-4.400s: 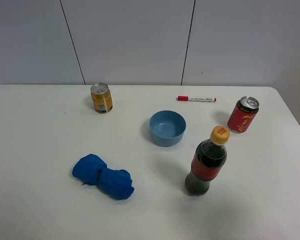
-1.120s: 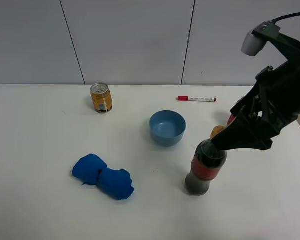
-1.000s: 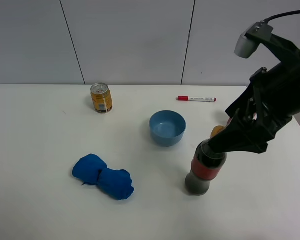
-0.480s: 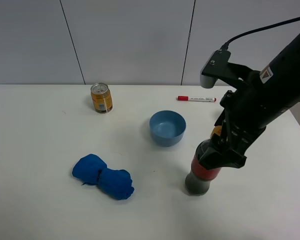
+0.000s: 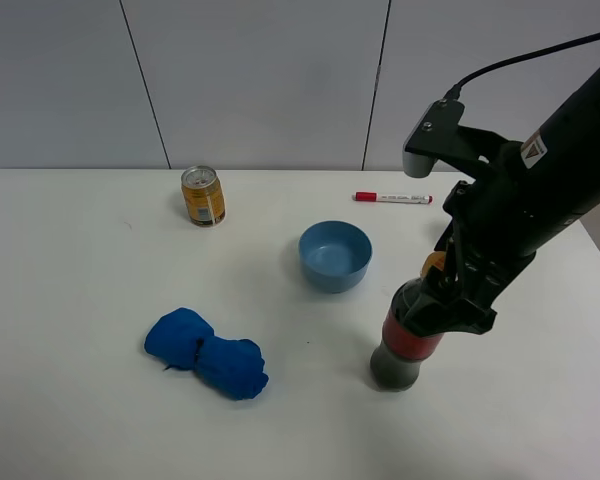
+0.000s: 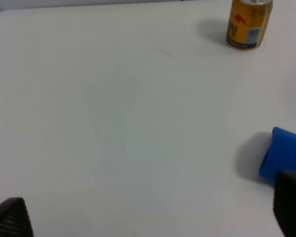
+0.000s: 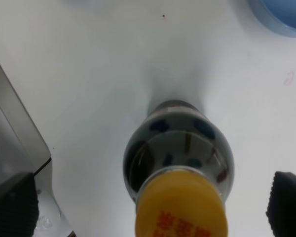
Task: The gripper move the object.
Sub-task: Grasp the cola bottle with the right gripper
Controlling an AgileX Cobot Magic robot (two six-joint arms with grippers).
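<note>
The cola bottle [image 5: 408, 340], with its red label and yellow-orange cap, stands upright on the white table [image 5: 80, 300], right of the middle. My right gripper [image 5: 448, 300] hangs over its neck and hides most of the cap. In the right wrist view I look down on the bottle [image 7: 180, 148]. The right gripper [image 7: 150, 202] is open there, with one black fingertip on each side of the cap, and neither touches it. My left gripper [image 6: 150, 212] is open and empty above bare table. It does not show in the exterior high view.
A blue bowl [image 5: 335, 255] sits just left of and behind the bottle. A red-and-white pen [image 5: 392, 198] lies at the back. An orange-yellow can [image 5: 202, 195] [image 6: 249, 22] stands at the back left. A blue cloth [image 5: 205, 352] [image 6: 283, 155] lies front left.
The right arm came into view from the right, swung down and left, and put its open gripper around the bottle's top. In the last half second it barely moved. The bottle has not moved.
</note>
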